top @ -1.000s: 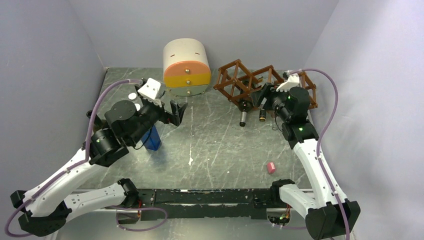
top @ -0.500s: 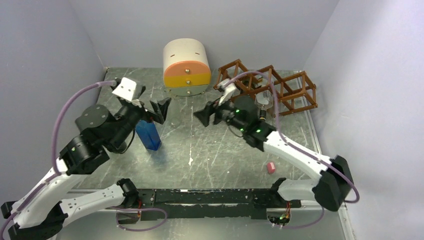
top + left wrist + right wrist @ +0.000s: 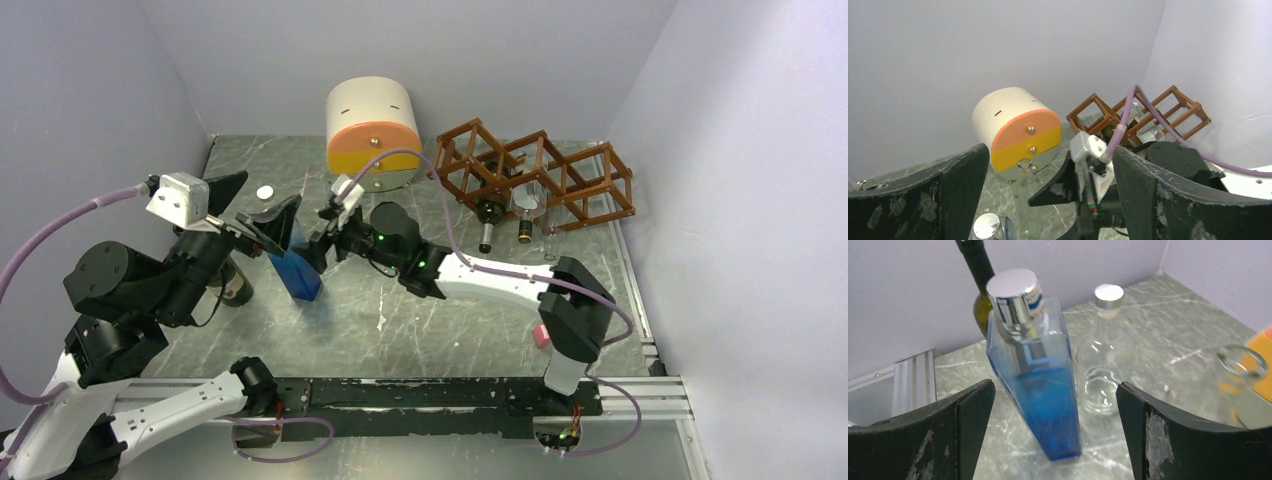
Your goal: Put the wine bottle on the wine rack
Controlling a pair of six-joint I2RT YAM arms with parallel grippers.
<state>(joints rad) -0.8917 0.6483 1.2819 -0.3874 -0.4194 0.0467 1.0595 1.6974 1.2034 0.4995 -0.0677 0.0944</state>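
On the table [image 3: 430, 330], the wine rack [image 3: 540, 180] stands far right, both the left tool [image 3: 258, 205] and the right tool [image 3: 1054, 387] gape empty, the right one facing a blue bottle [image 3: 1040, 390], the dark wine bottle [image 3: 975, 265] upright just behind it.

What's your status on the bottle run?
Both open: left gripper above, right gripper facing the blue bottle. It stands upright, ungripped; wine rack at back right. Close behind it: clear bottle.
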